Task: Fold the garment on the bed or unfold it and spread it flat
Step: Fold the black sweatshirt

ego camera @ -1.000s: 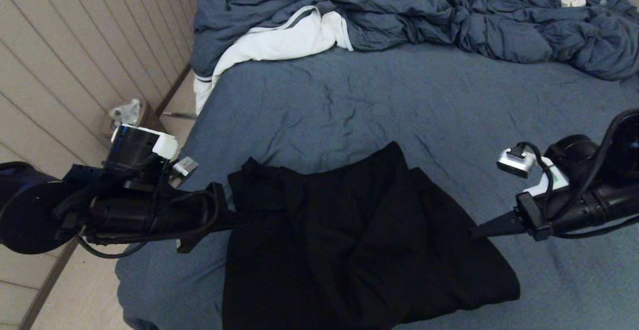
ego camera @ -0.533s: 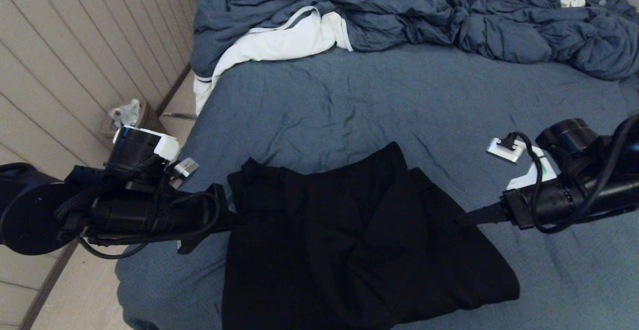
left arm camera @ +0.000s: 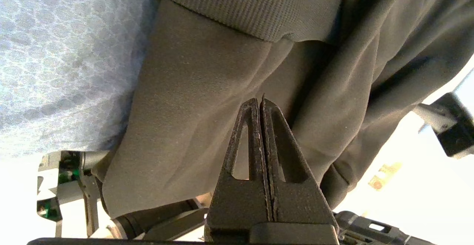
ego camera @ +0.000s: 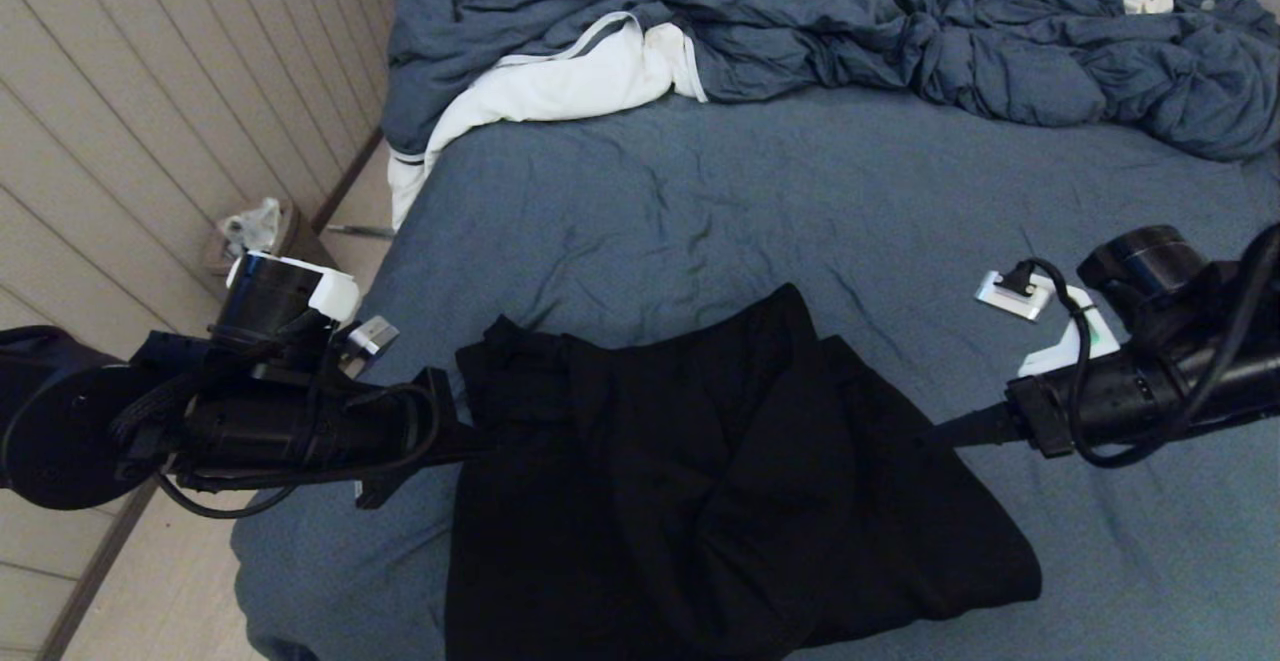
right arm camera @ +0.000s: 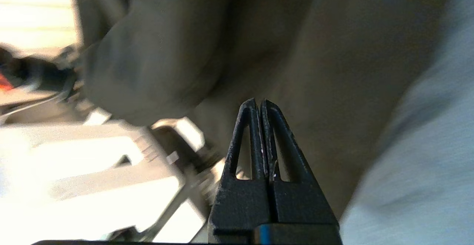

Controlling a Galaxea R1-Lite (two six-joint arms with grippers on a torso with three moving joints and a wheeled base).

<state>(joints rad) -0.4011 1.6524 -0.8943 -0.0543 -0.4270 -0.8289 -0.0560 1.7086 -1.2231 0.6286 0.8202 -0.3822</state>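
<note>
The garment (ego camera: 720, 481), a black hoodie, lies in a compact folded heap at the near edge of the bed (ego camera: 700, 201). My left gripper (ego camera: 482, 444) is shut at the heap's left edge, fingertips against the fabric with nothing between them. In the left wrist view, the left gripper (left arm camera: 260, 102) points at the garment's smooth cloth (left arm camera: 192, 108) below a ribbed band (left arm camera: 255, 11). My right gripper (ego camera: 935, 433) is shut at the heap's right edge. The right wrist view shows the right gripper (right arm camera: 259, 104) empty and close to the garment's dark fabric (right arm camera: 333, 70).
A rumpled blue-grey comforter (ego camera: 900, 31) and a white cloth (ego camera: 560, 81) are piled at the far side of the bed. The left edge of the bed drops to the floor by a panelled wall, where a small bin (ego camera: 255, 231) stands.
My right arm has shifted slightly leftward, bringing its shut fingertips to the garment's right edge. The left arm and the garment have not moved.
</note>
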